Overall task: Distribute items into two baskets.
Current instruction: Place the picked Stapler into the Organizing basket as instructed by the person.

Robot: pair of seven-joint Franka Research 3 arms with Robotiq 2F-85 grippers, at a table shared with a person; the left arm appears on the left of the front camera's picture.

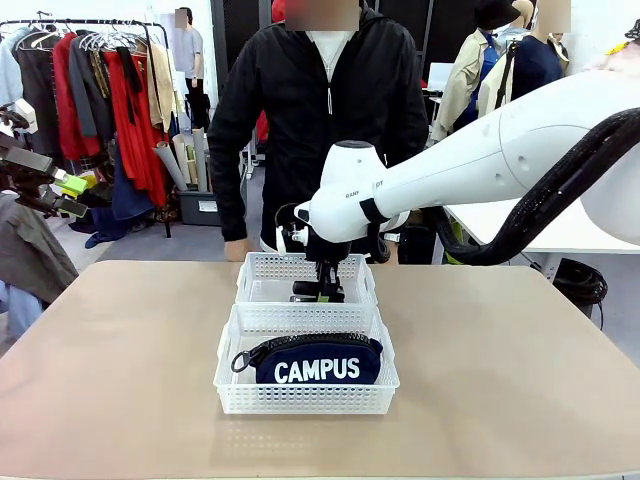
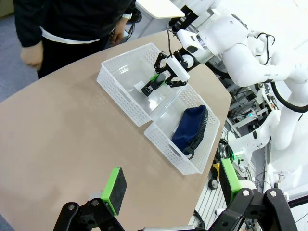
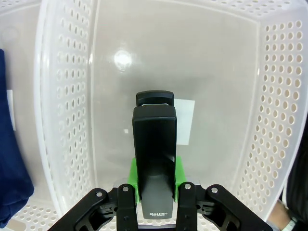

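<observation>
Nearest the camera, the near basket [image 1: 305, 398] is sitting on the tan counter [image 1: 120, 370]. It is holding the navy pouch [image 1: 318, 362], which is showing big white "CAMPUS" letters. The pouch is lying along the basket with its zip on top and a little loop sticking out at the left end.

Just behind it, touching rim to rim, the far basket [image 1: 262, 276] is sitting on the same counter. The right pincer [image 1: 320, 291] is reaching down inside this far basket. It is squeezing the black stapler [image 3: 154, 159] tight between its green pads [image 3: 135, 177]. The stapler is long, dark and smooth, with tiny white print near the pincer end. It is pointing away from the wrist over the see-through basket floor, where a small white label [image 3: 185, 122] is showing.

The left pincer [image 2: 168, 190] is hanging up over the near left part of the counter. Its fingers [image 2: 114, 190] are spread wide apart and gripping nothing.

A person in a black jacket [image 1: 320, 110] is standing at the far side.
</observation>
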